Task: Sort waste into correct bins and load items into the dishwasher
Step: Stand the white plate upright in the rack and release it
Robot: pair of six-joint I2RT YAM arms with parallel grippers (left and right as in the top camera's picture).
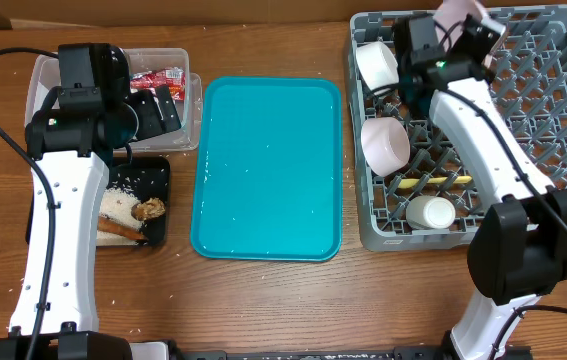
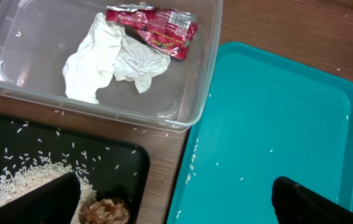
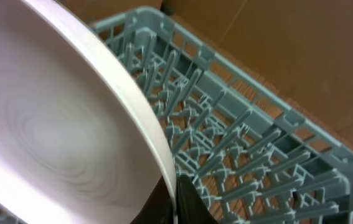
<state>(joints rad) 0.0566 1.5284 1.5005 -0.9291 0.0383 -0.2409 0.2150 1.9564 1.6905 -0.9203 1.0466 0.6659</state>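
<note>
My right gripper [image 3: 175, 199] is shut on the rim of the pale-pink bowl [image 3: 51, 124], held on edge over the back of the grey dish rack [image 1: 563, 60]. Two bowls [image 1: 375, 62] [image 1: 385, 143], a white cup [image 1: 431, 212] and the yellow spoon [image 1: 433, 182] lie in the rack. My left gripper [image 2: 176, 208] hangs open and empty above the clear tub. The black tray holds rice [image 2: 20, 180], a brown lump [image 2: 108, 211] and a sausage stick [image 1: 118, 230].
The clear tub [image 2: 207, 74] at the back left holds crumpled white paper [image 2: 111, 59] and a red wrapper [image 2: 157, 26]. A few rice grains lie scattered on the teal tray [image 1: 268, 170] in the middle. Black cables run beside both arms.
</note>
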